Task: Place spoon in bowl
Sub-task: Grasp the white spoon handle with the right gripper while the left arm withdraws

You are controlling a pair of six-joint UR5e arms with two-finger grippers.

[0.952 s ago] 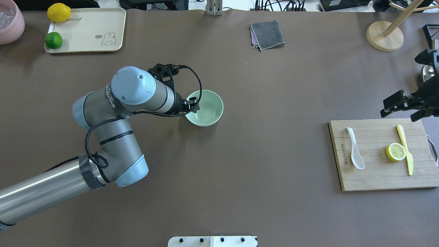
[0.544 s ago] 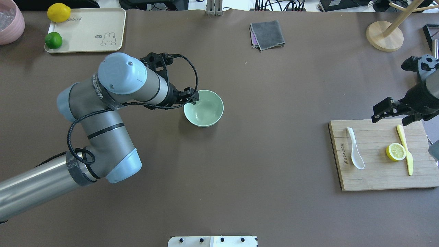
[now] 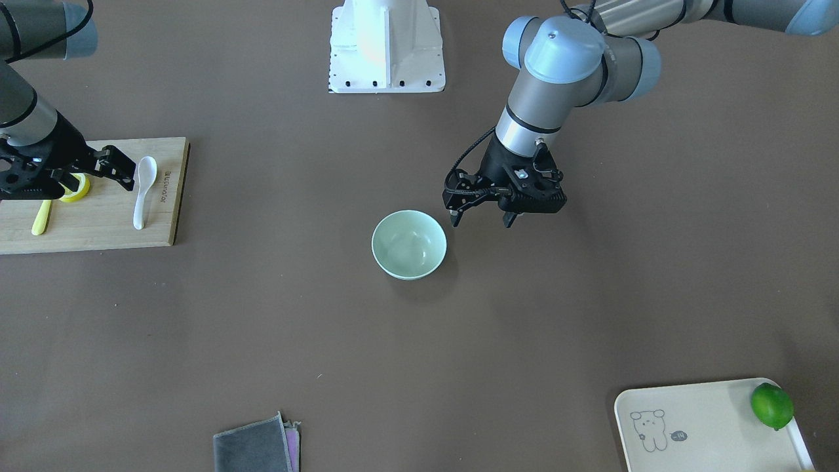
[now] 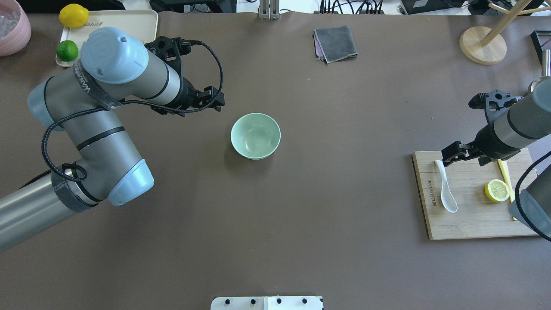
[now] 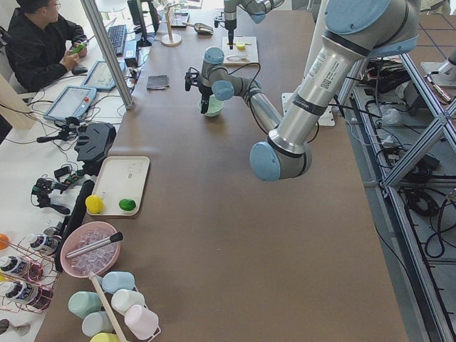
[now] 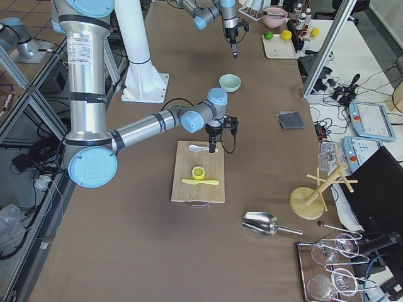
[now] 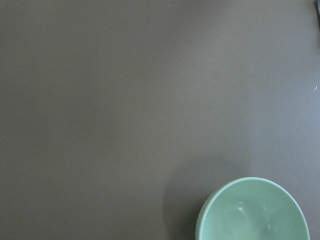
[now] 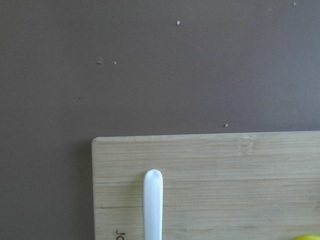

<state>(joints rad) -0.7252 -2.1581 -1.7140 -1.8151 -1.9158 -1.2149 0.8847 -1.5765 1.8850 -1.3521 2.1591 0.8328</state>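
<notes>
The pale mint-green bowl stands empty mid-table; it also shows in the front view and at the lower right of the left wrist view. The white spoon lies on the wooden cutting board, scoop toward the robot. My left gripper is open and empty, hovering just left of the bowl and apart from it. My right gripper is open and empty over the board's far edge, just beyond the spoon's handle tip.
A lemon half and a yellow knife lie on the board right of the spoon. A grey cloth is at the far middle. A cream tray with a lime is far left. A wooden stand is far right.
My left gripper has pulled off the bowl's rim and moved left and away from it. My right gripper has moved in from the right edge to the board's far edge near the spoon.
</notes>
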